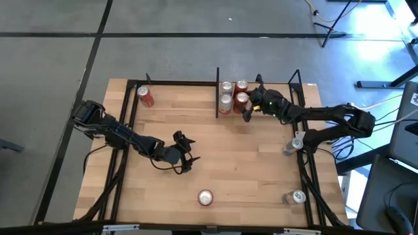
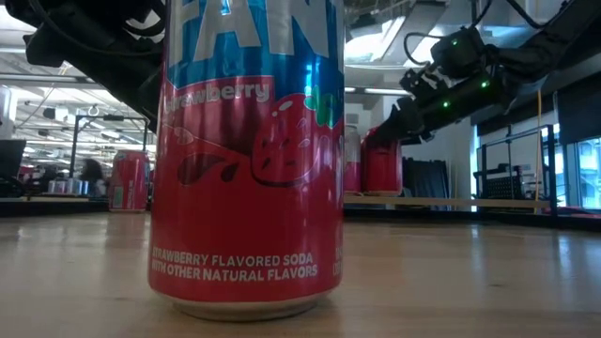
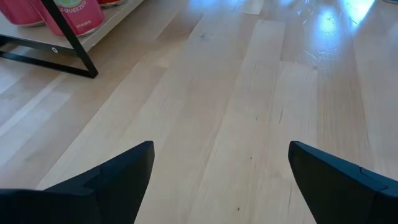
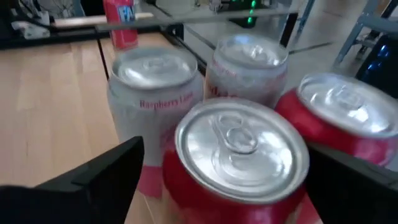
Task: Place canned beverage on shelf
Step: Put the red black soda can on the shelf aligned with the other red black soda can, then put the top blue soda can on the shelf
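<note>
We find the right end effector (image 1: 249, 112) open around a red can (image 4: 239, 163) standing on the shelf (image 1: 261, 111) among three others, apparently just released. The left end effector (image 1: 185, 155) waits open over the counter (image 1: 248, 170).

Right gripper (image 1: 249, 112) jaws spread wide; left gripper (image 1: 185, 154) jaws apart, low.

Red strawberry soda can (image 2: 246, 160) with a blue top band; pale wood table (image 1: 196, 163); black shelf frame (image 1: 217, 91); silver-topped red cans (image 4: 239, 155) beside the right tool (image 1: 250, 112).
</note>
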You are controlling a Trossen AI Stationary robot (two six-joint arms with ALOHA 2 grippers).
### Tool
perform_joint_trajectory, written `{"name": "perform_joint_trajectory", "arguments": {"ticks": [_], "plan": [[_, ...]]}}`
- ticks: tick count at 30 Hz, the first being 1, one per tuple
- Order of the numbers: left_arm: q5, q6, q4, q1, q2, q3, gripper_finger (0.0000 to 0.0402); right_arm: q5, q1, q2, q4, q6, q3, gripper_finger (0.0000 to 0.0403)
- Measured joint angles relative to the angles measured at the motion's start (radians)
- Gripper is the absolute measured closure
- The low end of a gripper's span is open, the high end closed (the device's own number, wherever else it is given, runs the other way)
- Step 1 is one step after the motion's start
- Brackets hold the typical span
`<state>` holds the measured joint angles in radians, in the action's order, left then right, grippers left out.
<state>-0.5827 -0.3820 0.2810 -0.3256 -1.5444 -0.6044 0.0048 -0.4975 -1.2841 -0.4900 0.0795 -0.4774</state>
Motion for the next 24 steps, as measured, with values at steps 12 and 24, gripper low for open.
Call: {"name": "perform_joint_trajectory", "arguments": {"ticks": [12,24], "plan": [[0.000,0.000,0.003,0.000,0.000,0.000,0.0040,-0.010,0.034,0.315,0.633,-0.056,-0.156,0.0052],[0.022,0.000,0.005,0.000,0.000,0.000,0.0040,0.150,0.303,0.385,1.466,-0.385,-0.543,0.0068]]}}
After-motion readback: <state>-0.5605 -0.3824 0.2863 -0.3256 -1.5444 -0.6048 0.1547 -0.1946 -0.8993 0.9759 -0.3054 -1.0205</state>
